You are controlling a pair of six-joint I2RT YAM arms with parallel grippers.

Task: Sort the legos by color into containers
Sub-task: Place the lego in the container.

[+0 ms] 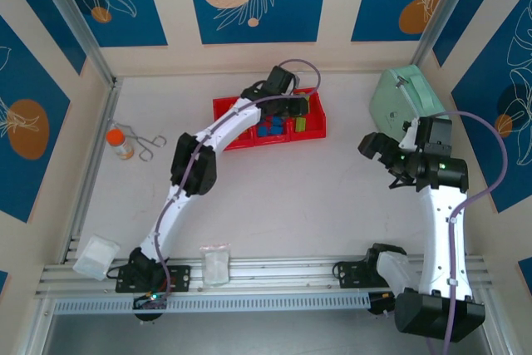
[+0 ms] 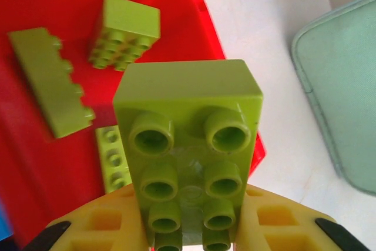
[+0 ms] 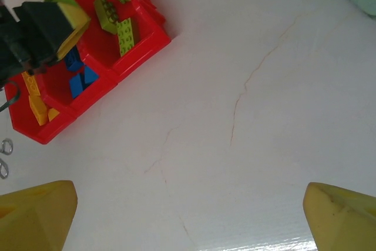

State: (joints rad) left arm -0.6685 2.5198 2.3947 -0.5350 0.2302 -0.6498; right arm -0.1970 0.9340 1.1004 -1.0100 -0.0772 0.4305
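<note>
Lime brick (image 2: 188, 145): light, rigid, slick plastic; best pinched across flat sides, not studs; clamped btwn left gripper (image 1: 293, 107) pads; end bin (image 2: 202, 22) w/ other lime legos (image 2: 126, 30) just below it; right gripper (image 3: 188, 216) spread wide, empty, over table (image 3: 264, 116).

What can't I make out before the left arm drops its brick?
Top view: the left arm covers much of the red tray; brick counts are unreadable.
Left wrist view: the held green brick hides the tray floor behind it; the bottom edge cuts off its lower end.
Right wrist view: the yellow bricks are too small to count; the left jaws cover part of the tray.
</note>
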